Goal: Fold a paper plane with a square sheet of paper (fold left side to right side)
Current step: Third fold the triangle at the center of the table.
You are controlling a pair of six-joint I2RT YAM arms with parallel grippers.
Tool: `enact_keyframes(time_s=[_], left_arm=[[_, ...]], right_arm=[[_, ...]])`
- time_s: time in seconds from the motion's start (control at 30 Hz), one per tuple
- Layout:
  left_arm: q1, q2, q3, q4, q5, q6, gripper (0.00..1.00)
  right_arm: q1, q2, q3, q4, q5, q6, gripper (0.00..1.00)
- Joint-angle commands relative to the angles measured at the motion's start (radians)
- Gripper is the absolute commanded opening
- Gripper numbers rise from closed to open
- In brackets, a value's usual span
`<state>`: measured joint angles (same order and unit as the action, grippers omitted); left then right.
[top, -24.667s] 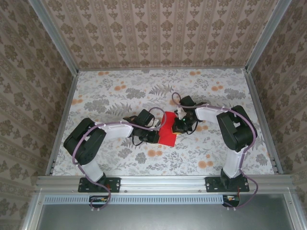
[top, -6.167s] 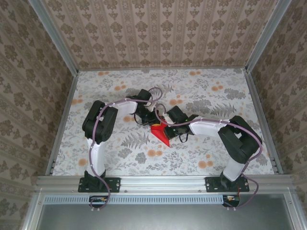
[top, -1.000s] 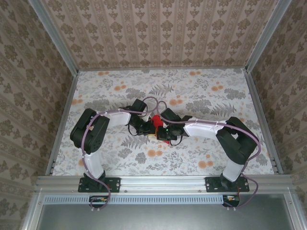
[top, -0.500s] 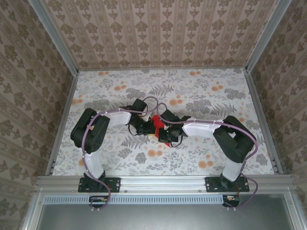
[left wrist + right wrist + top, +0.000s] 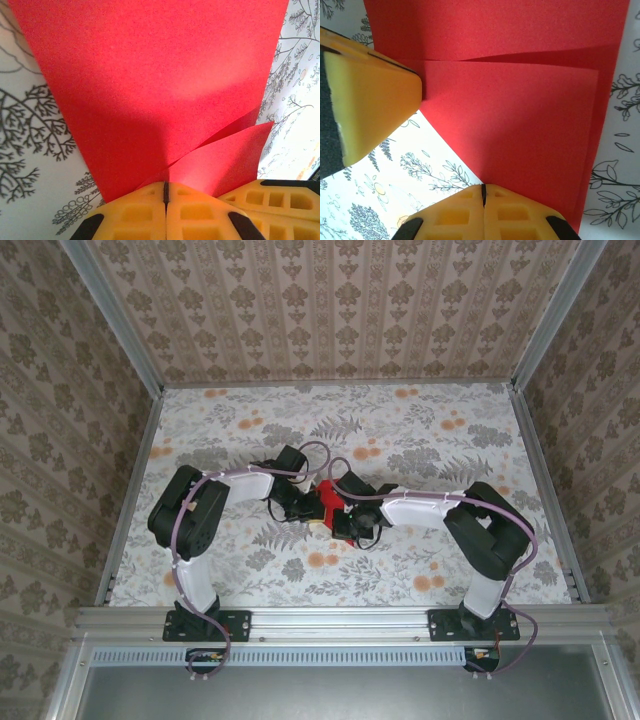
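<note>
The square sheet of paper (image 5: pixel 328 494) is bright red and folded into overlapping flaps, held just above the table's middle. In the left wrist view the red paper (image 5: pixel 150 85) narrows into my left gripper (image 5: pixel 165 184), which is shut on it. My right gripper (image 5: pixel 483 186) is shut on a lower edge of the paper (image 5: pixel 520 130). In the top view the left gripper (image 5: pixel 312 504) and right gripper (image 5: pixel 345 517) meet tip to tip over the paper. The left gripper's yellow fingers (image 5: pixel 370 95) press the paper's left edge. A paper plane shape is out of view.
The table (image 5: pixel 450 440) wears a floral cloth, with patterned walls on three sides and a metal rail (image 5: pixel 340 618) at the near edge. Both arms bend inward toward the middle, and cables (image 5: pixel 318 452) loop above the wrists.
Almost nothing differs over the last second. The right arm has edged slightly left, and both grippers stay shut on the red paper.
</note>
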<state>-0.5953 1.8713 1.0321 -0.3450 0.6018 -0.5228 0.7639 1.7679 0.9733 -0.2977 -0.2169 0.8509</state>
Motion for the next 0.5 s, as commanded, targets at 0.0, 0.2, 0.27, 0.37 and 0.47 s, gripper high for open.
enact_keyframes(time_s=[0.0, 0.2, 0.27, 0.37, 0.47], left_arm=[[-0.012, 0.068, -0.017, -0.064, -0.103, 0.026, 0.06], [-0.010, 0.079, -0.011, -0.065, -0.108, 0.027, 0.06], [-0.011, 0.084, -0.008, -0.065, -0.109, 0.027, 0.06], [-0.011, 0.092, -0.001, -0.065, -0.109, 0.027, 0.06], [-0.011, 0.094, 0.003, -0.067, -0.110, 0.027, 0.06]], right_arm=[[0.003, -0.027, -0.030, -0.103, 0.040, 0.026, 0.06], [0.000, -0.065, -0.057, -0.118, 0.051, 0.039, 0.06], [-0.003, -0.078, -0.067, -0.123, 0.054, 0.041, 0.06], [-0.005, -0.081, -0.080, -0.132, 0.054, 0.040, 0.06], [-0.006, -0.078, -0.089, -0.140, 0.042, 0.035, 0.06]])
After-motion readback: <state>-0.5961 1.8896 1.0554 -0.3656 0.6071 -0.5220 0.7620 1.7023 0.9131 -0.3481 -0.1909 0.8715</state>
